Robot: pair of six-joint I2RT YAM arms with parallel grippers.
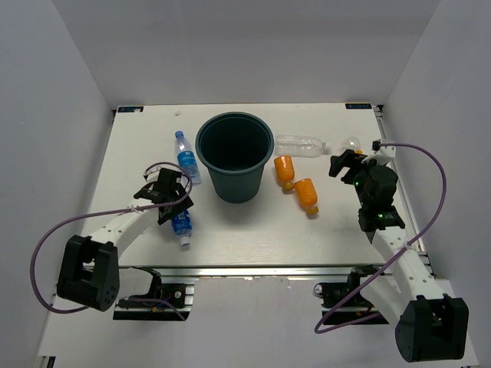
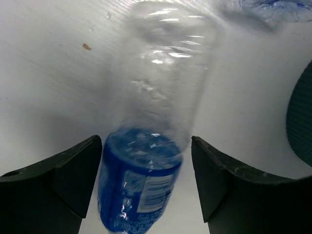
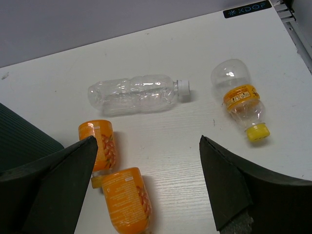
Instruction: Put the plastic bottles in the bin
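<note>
A blue-labelled bottle is straddled by the left gripper, jaws apart, seemingly without contact. The right gripper is held spread wide near two orange bottles.

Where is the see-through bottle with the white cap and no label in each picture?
Top view: the clear bottle lies on its side just right of the bin.
Left wrist view: not in it.
Right wrist view: upper middle, on its side, cap pointing right.
Shared landmark: the bin, in the middle of the top view, at the right edge of the left wrist view and at the left edge of the right wrist view.
</note>
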